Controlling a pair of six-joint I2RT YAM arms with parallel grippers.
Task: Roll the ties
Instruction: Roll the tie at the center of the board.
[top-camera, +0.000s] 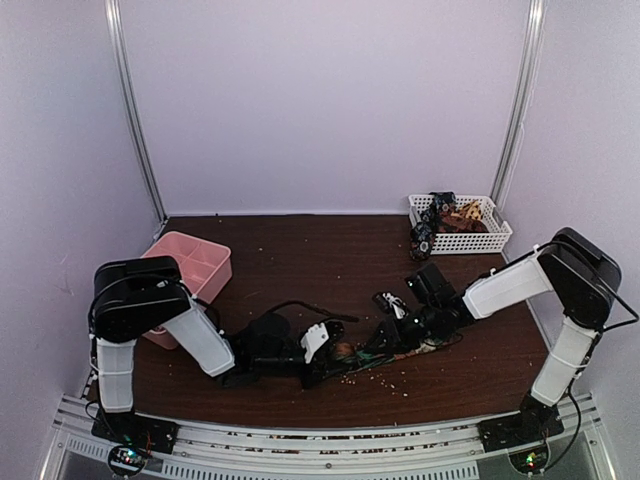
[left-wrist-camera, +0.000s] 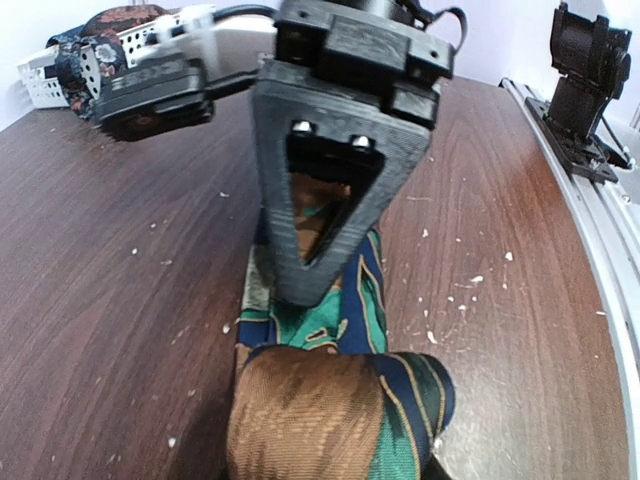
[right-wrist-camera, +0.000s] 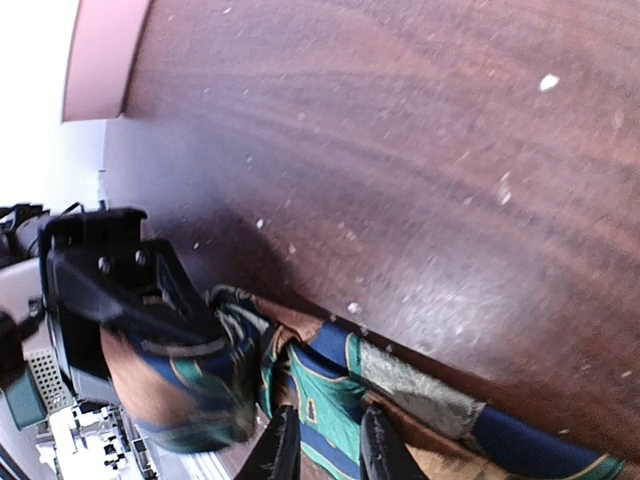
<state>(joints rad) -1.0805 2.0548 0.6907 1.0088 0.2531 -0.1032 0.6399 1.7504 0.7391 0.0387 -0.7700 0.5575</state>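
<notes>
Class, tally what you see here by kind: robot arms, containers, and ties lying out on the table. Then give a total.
Robot arms: 2 (left arm, right arm)
Containers: 2 (pink box, white basket)
Ties on the table: 1 (patterned tie)
Total: 5
The tangled ties in the basket cannot be counted.

A long narrow fabric necktie (left-wrist-camera: 345, 300) (top-camera: 395, 348) (right-wrist-camera: 400, 385), patterned in green, dark blue and brown, lies flat on the dark wooden table (top-camera: 300, 260) near its front edge, one end wound into a small brown-faced coil. More patterned ties (top-camera: 442, 214) sit heaped in the white plastic basket (top-camera: 500, 238) at the far right corner
</notes>
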